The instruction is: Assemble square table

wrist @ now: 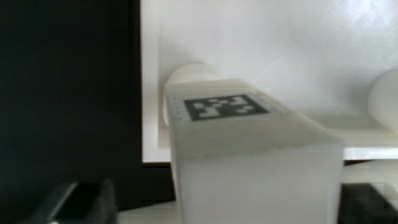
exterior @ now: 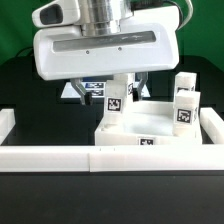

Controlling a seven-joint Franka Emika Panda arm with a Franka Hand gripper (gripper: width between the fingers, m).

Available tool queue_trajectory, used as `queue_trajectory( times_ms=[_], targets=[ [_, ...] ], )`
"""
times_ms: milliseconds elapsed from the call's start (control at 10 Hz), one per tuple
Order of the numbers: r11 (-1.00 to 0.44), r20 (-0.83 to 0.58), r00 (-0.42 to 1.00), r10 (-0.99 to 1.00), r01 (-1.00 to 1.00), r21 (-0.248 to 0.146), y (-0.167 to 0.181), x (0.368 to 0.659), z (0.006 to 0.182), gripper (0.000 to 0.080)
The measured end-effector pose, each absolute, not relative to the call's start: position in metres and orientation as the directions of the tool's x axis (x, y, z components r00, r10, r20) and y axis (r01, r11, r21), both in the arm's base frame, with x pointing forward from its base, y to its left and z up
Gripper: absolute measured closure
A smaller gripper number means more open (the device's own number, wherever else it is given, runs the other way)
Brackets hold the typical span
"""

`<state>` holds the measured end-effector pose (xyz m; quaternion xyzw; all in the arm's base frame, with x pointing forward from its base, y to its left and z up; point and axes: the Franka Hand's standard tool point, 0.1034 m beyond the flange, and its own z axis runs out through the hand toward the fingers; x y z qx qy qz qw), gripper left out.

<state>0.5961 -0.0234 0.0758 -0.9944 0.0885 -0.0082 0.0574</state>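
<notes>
Starting at the left of the exterior view, we see the low white border wall [exterior: 45, 158] running across the lower part of the frame, with its short side piece rising at the far left edge. Behind it, the black table surface [exterior: 25, 85] fills the left side of the frame.

Moving toward the middle, the big white arm housing [exterior: 105, 50] takes up the upper centre of the frame, and the gripper [exterior: 113, 97] hangs down under it. Its fingers are partly hidden behind the housing here, but the claw stands wide apart with nothing clamped in it. Behind the gripper, the marker board [exterior: 90, 90] shows a few tags under the housing.

Right at the gripper, one table leg [exterior: 116, 103] stands upright on the square table top [exterior: 148, 135], at the centre of the frame, its tag facing us. The top lies pressed up against the border wall, right of centre in the frame.

Further right, two more legs [exterior: 184, 100] stand upright near the right edge of the top, close beside each other.

In the wrist view, a leg [wrist: 228, 130] fills the centre of the frame, tag up, with the white top [wrist: 267, 35] behind it in the upper half. A dark fingertip [wrist: 71, 200] shows at the lower left corner, apart from the leg.
</notes>
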Motion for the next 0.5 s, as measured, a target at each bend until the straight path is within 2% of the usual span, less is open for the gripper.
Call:
queue_trajectory(
  times_ms=[200, 500],
  targets=[
    [-0.972, 0.003, 0.978, -0.208, -0.206, -0.116, -0.0232, 0.5961, 0.0758, 0.0515],
    [-0.878, -0.032, 0.885, -0.464, -0.464, -0.118, -0.0198, 0.596, 0.074, 0.0511]
  ],
)
